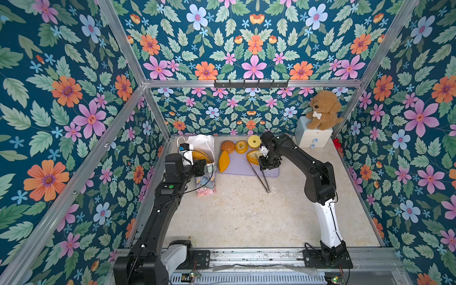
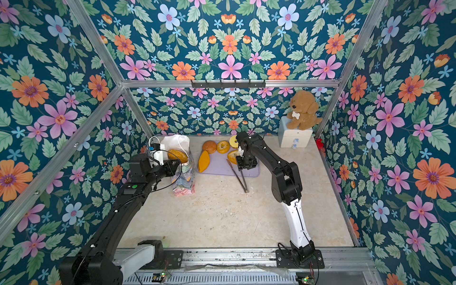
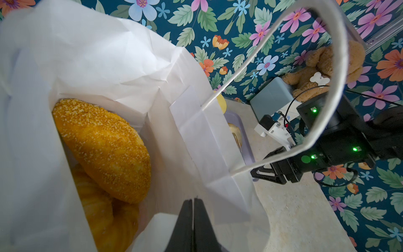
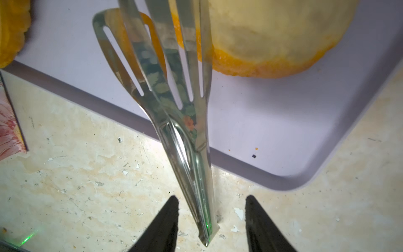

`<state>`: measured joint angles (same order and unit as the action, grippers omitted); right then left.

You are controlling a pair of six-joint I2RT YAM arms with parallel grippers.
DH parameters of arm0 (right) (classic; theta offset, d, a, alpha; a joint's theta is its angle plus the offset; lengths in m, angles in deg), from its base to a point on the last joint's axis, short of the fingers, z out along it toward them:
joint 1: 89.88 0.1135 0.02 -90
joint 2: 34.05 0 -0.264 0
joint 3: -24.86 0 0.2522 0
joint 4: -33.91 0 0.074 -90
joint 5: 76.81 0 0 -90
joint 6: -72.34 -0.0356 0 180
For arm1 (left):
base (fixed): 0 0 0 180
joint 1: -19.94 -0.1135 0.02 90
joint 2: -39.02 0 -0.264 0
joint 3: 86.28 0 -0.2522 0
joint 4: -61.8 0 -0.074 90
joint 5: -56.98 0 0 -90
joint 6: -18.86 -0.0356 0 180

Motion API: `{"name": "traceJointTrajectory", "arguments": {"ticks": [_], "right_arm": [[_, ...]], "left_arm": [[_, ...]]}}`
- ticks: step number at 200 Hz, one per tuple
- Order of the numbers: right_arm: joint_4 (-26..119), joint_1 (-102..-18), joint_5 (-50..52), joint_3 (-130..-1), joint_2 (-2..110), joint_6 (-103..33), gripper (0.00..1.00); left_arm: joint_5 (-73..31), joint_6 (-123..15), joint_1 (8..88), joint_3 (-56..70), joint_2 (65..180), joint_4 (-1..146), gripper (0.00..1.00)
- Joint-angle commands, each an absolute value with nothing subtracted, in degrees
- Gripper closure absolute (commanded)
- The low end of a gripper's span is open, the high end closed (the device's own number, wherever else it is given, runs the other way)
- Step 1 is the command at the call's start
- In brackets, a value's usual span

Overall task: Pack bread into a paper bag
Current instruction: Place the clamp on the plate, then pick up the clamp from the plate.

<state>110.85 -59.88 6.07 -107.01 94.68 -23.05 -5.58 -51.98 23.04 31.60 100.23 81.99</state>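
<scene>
The paper bag [image 1: 206, 183] stands upright at the back left, white inside [image 3: 91, 56]. My left gripper [image 3: 193, 199] is shut on its rim. In the bag a seeded golden loaf [image 3: 102, 148] lies on a knobbly golden ring [image 3: 102, 216]. On the lilac tray [image 1: 241, 171] lie a brown bun [image 1: 227, 146], a golden ring [image 1: 241, 146], a yellow ring [image 1: 254, 142], an orange oval loaf [image 1: 223, 161] and a pale-bottomed loaf [image 4: 272, 37]. My right gripper [image 4: 210, 200] hangs open over steel tongs [image 4: 192, 152]. The tongs lie across the tray's edge, untouched between its fingers.
A brown plush dog [image 1: 323, 109] sits on a pale blue-white drawer box [image 1: 312, 138] in the back right corner. A black hook rail [image 1: 251, 84] runs along the back frame. Floral walls close in three sides of the beige table [image 1: 246, 217].
</scene>
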Motion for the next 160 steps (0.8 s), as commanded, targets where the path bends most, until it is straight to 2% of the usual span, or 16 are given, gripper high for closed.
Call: {"name": "traceJointTrajectory", "arguments": {"ticks": [1, 93, 160], "right_arm": [[109.5, -59.2, 5.3, -104.2, 92.4, -22.9, 0.47], [99.5, -56.7, 7.5, -84.6, 82.5, -23.0, 0.38], [96.0, -54.1, 10.9, -82.0, 83.5, -21.1, 0.35]], "left_arm": [[-6.8, -52.9, 23.0, 30.9, 99.9, 84.9, 0.89], [-10.2, -54.0, 23.0, 30.7, 97.5, 87.3, 0.83], [-10.9, -54.3, 22.9, 31.1, 96.5, 88.2, 0.8]]}}
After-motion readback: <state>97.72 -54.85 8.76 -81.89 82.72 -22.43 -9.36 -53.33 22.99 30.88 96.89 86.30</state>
